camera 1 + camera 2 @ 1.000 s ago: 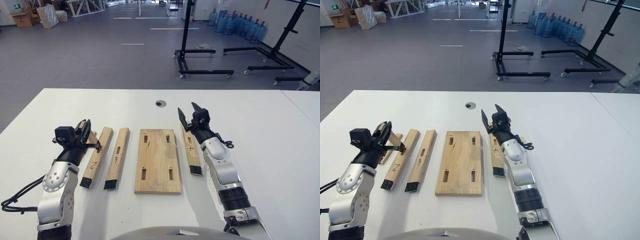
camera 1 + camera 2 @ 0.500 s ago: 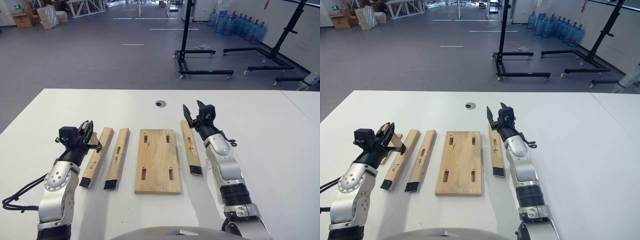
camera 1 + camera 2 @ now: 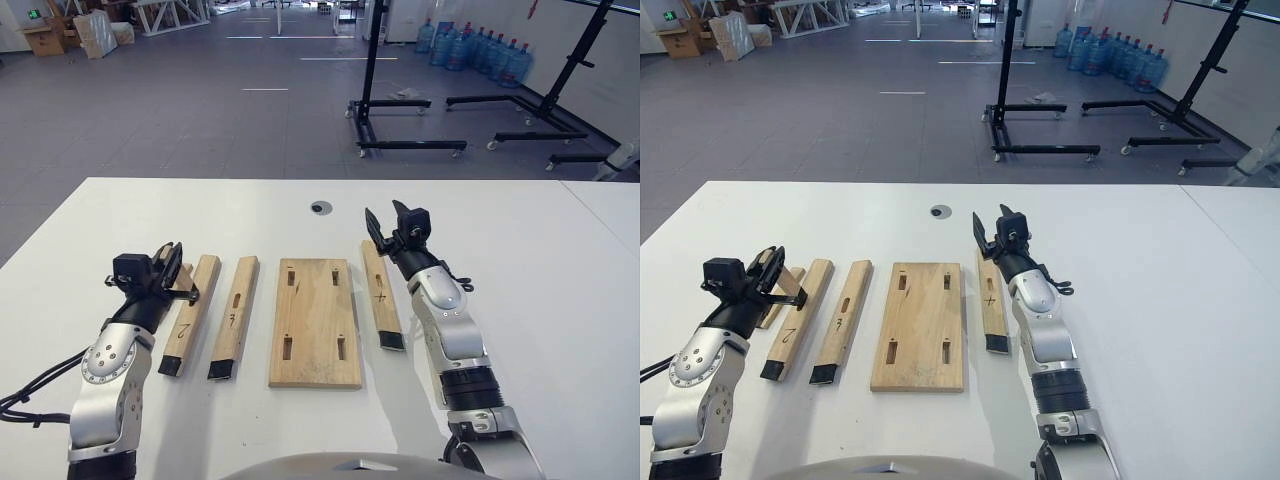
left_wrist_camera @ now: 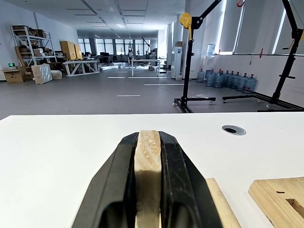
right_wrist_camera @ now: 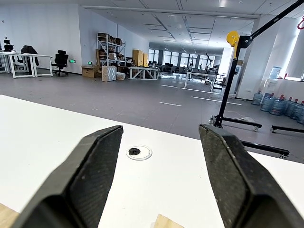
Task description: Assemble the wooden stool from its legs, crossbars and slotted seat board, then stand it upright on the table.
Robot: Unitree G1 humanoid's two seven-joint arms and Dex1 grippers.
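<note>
Wooden leg and leg marked "+" [image 3: 381, 297] flank the pale four-slot seat board [image 3: 315, 322]; left tool [image 4: 148, 142] clamps a wooden strip [image 4: 148, 159], right tool [image 5: 159, 137] gapes released

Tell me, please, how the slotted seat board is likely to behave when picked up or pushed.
The seat board looks like a solid wooden plank, so it is probably stiff, not floppy. It lies flat on the table, so if pushed it should slide, not roll or tip.
</note>
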